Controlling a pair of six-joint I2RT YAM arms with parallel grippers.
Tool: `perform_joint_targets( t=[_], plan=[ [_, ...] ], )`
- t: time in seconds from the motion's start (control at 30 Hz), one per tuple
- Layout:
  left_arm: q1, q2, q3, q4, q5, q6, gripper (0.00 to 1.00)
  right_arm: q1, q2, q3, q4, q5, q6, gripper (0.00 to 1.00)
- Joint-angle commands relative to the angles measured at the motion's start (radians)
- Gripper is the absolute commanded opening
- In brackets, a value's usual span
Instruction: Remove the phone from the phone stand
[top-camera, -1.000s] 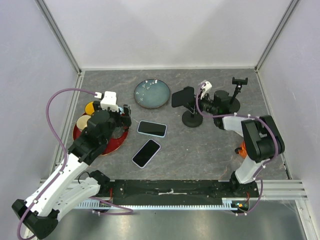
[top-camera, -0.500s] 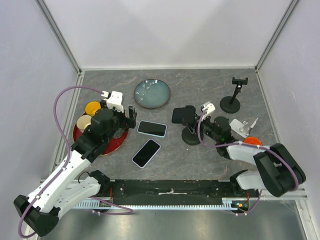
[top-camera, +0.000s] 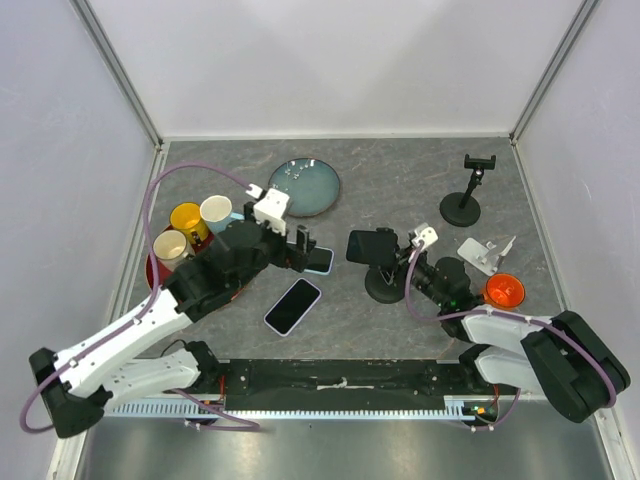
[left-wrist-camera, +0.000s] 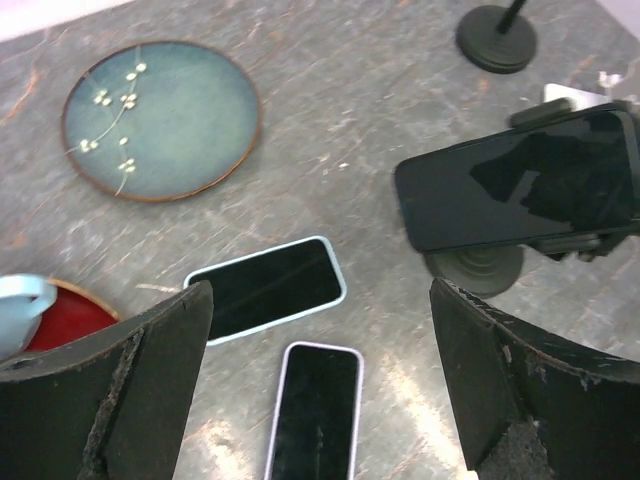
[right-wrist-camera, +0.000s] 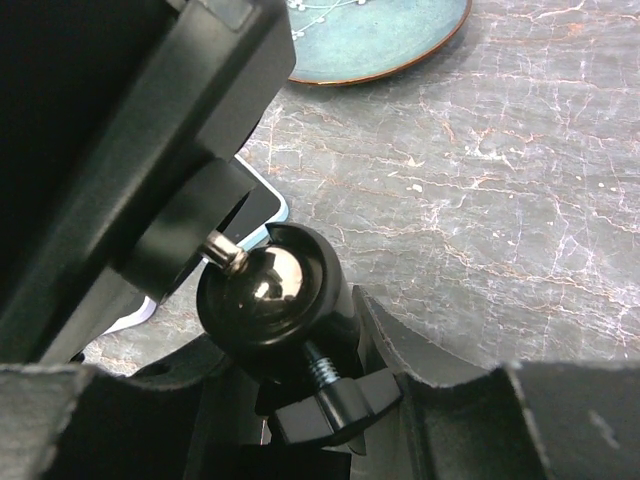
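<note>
Right hand (right-wrist-camera: 300, 412) tight around phone stand (right-wrist-camera: 268, 288)

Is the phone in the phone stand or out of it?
In: the phone sits clamped across the phone stand, raised above its round base.

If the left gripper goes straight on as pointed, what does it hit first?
Most likely the far part of the table or the back wall, though depth is unclear; the mounted phone sits off to the right.
</note>
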Motion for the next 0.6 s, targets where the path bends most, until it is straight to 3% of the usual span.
perform_joint_targets(
  t=[0.0, 0.23, 0.57],
  plan=[
    [-0.126, 0.061, 0.105, 0.015, -0.145, -0.039, 0.96, 0.004, -0.024, -0.031, 0.184, -0.017, 0.051, 0.4],
    [-0.225, 0.156, 0.191, 0.021, -0.188, -0.07, 0.96, 0.005, -0.001, -0.089, 0.276, -0.011, 0.086, 0.66],
    [-0.315, 0.263, 0.265, 0.035, -0.259, -0.067, 0.96, 0.004, 0.13, -0.169, 0.486, 0.012, 0.126, 0.66]
  ],
)
